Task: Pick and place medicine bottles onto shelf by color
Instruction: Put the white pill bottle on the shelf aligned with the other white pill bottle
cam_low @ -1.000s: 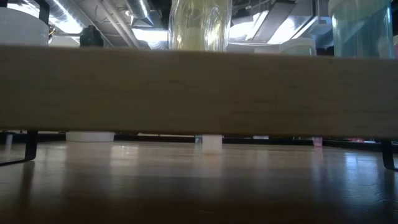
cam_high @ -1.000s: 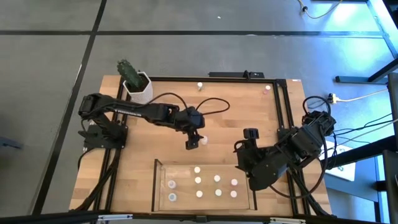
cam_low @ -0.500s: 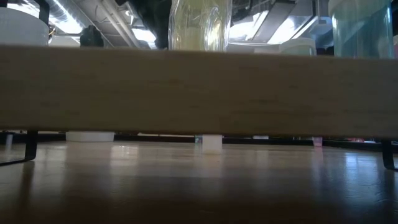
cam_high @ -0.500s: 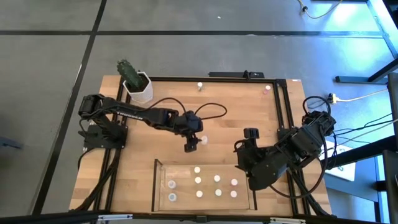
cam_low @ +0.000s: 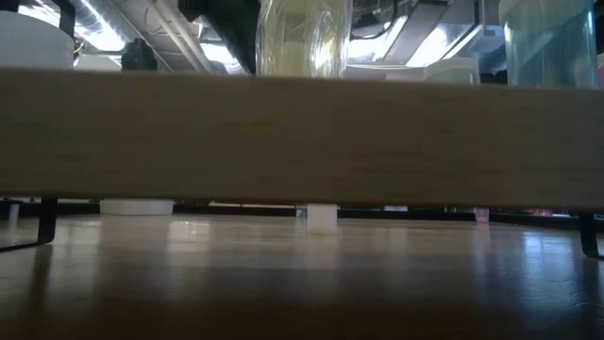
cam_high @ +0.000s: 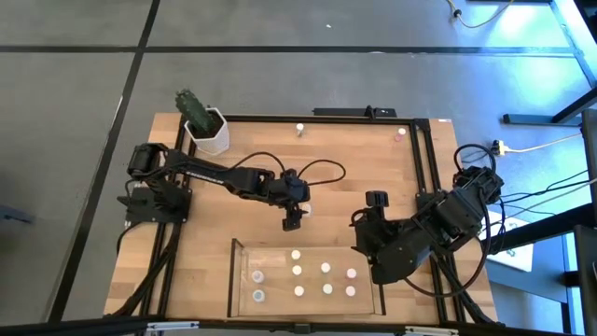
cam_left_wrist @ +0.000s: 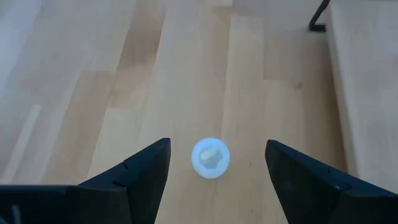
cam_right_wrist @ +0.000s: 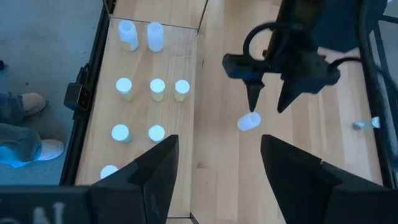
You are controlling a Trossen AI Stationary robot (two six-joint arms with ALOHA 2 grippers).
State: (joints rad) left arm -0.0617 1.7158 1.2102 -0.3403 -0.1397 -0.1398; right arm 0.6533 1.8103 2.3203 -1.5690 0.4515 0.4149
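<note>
Medicine bottle in play: one pale-capped bottle [cam_left_wrist: 210, 158] standing on the counter [cam_high: 233, 187], directly between the fingers of the left hand [cam_high: 293, 220], not yet gripped; same bottle visible in the right wrist view [cam_right_wrist: 249, 121] just under the fingertips.
Left hand: fingers spread wide, one on each side of the bottle, clear gap on both sides, nothing held.
Shelf: raised wooden board just beyond the left hand, toward the near edge of the counter; well within reach of that arm.
Bottles already on the shelf: about nine, in loose rows; cream ones [cam_high: 298, 271] in the middle, a pinkish one [cam_high: 352, 274] at the end toward the right arm, a greyish one [cam_high: 257, 296] at the opposite end.
Bottles left outside: besides the one under the left hand, a white one [cam_high: 300, 128] and a pinkish one [cam_high: 400, 133] well away from the hand, along the far rail of the black frame [cam_high: 422, 177].
Progress: judged well past halfway; three bottles outstanding, next step likely closing on the present bottle and carrying it to its colour group.
Right hand: parked [cam_high: 375, 213] beside the shelf's end, well apart from the left hand, fingers wide, empty.
Other items: white pot with cactus [cam_high: 204, 126] at the far corner behind the left arm; a person's shoes [cam_right_wrist: 25, 127] on the floor beyond the counter.
Writing: no brand, label or readable text found on bottles or shelf; pale lettering on the arms.
</note>
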